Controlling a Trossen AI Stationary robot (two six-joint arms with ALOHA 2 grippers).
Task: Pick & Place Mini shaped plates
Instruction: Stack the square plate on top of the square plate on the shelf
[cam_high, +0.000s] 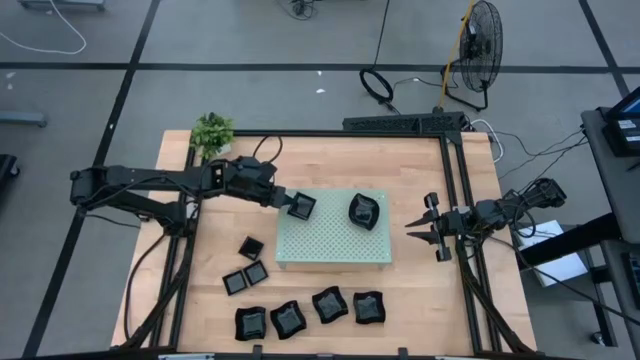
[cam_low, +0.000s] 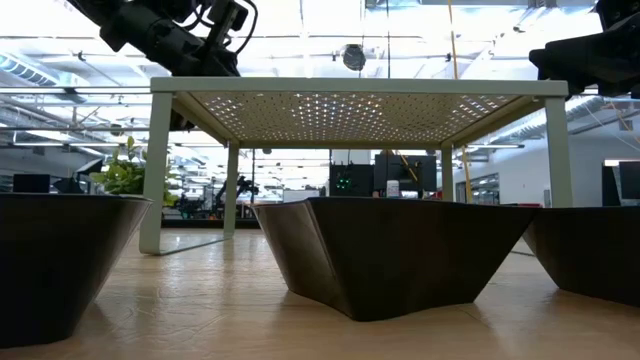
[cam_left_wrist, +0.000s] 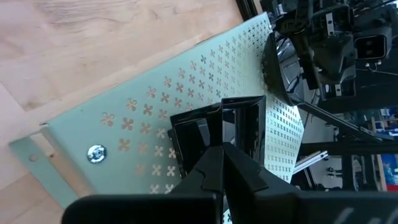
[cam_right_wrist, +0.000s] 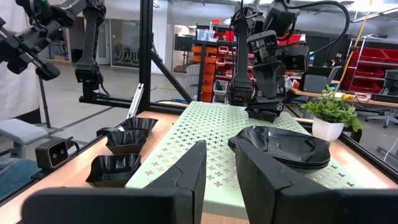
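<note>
My left gripper (cam_high: 291, 203) (cam_left_wrist: 222, 163) reaches over the far left corner of the pale green perforated board (cam_high: 335, 247) and is shut on a small square black plate (cam_high: 301, 207) (cam_left_wrist: 217, 127). A rounded leaf-like black plate (cam_high: 365, 211) (cam_right_wrist: 281, 146) rests flat on the board's far right part. My right gripper (cam_high: 422, 228) (cam_right_wrist: 220, 169) hovers open just off the board's right edge, pointing at it. Several more black plates (cam_high: 330, 304) sit on the wood near the front edge and front left. My left gripper pinches the square plate's near rim (cam_left_wrist: 222, 138) between its two fingers, slanting down from the table's left. The plate stays roughly level at the board's far left corner (cam_right_wrist: 264, 114). Whether it rests on the board or hangs just above it, I cannot tell.
A small potted plant (cam_high: 211, 131) stands at the table's far left corner. A black frame (cam_high: 455, 200) runs along the table's edges. The board stands on legs (cam_low: 155, 170) above the wood. In the low view, plates (cam_low: 390, 250) fill the foreground.
</note>
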